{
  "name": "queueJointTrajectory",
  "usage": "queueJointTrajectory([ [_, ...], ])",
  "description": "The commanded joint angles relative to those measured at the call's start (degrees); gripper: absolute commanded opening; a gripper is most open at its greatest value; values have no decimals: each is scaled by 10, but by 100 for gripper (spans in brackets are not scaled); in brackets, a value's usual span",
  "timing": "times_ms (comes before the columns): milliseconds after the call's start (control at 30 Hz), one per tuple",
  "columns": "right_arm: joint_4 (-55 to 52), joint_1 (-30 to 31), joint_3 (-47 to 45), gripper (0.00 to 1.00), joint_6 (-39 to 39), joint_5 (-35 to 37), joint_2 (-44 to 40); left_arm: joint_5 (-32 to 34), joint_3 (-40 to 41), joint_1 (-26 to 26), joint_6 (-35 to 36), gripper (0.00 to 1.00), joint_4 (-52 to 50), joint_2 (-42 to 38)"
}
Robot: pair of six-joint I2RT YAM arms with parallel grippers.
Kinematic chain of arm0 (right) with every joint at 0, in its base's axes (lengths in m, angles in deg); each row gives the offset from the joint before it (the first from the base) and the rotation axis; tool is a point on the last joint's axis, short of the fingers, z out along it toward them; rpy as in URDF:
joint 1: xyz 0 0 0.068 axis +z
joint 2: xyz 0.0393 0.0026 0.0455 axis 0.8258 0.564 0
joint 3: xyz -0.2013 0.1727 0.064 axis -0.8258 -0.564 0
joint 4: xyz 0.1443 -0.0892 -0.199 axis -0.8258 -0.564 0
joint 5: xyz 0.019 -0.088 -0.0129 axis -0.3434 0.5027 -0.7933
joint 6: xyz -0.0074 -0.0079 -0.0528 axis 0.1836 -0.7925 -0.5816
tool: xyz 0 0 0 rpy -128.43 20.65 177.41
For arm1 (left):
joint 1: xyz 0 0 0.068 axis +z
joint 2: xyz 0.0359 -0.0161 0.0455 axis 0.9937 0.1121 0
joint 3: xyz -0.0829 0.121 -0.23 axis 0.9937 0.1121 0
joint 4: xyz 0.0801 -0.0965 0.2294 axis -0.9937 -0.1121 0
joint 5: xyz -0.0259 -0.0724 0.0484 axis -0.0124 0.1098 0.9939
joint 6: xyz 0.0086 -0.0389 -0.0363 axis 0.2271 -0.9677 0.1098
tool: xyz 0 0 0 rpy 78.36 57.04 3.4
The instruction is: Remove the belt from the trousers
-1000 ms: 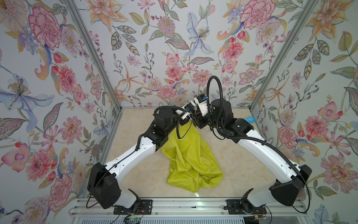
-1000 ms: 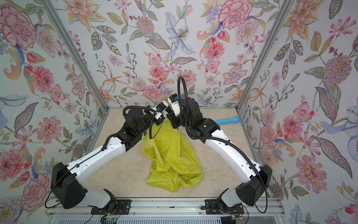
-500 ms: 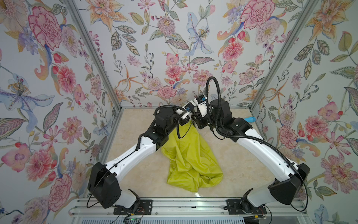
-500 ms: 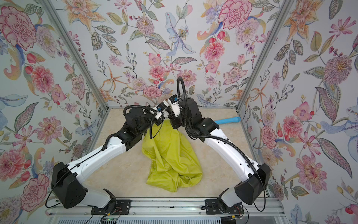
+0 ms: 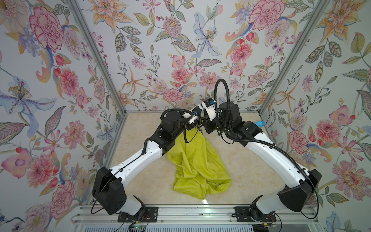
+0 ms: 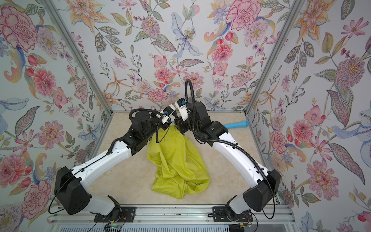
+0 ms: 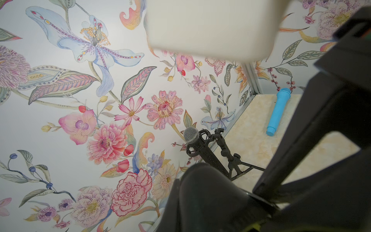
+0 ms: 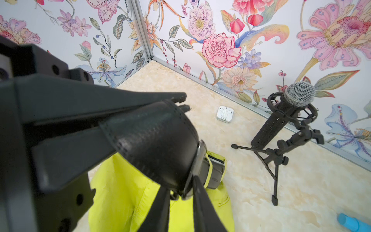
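Overhead, in both top views, the trousers lie crumpled on the middle of the pale table, between the two arms. Their upper end is drawn up to a point where the two wrists meet near the back wall.

The right gripper shows plainly in its own wrist view. Its fingers stand almost together, the tips a narrow gap apart, and the belt comes out from between them. The strap bends over the lower finger and runs down to a metal buckle at the yellow-green waist.

The left gripper is almost closed. What it has hold of I cannot tell, as both wrists crowd that spot in the top views and its own camera shows mostly wall and blurred black shapes.

Behind the arms a microphone on a small tripod stands close to the back wall. A small white earbud case lies near it on the table, and a blue tube lies by the right-hand wall — well apart from the garment.
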Motion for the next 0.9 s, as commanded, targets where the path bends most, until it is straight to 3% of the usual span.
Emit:
queueJointTrajectory([
  [0,1,-4,-2,22,9,-3,19,-21,-28,-7,-16,0,13,-8],
  [267,2,-6,-5,12,5,14,41,-36,-26,-7,-29,0,12,-15],
  [867,23,-3,-6,13,-1,39,53,-87,-24,-10,-66,0,32,-52],
])
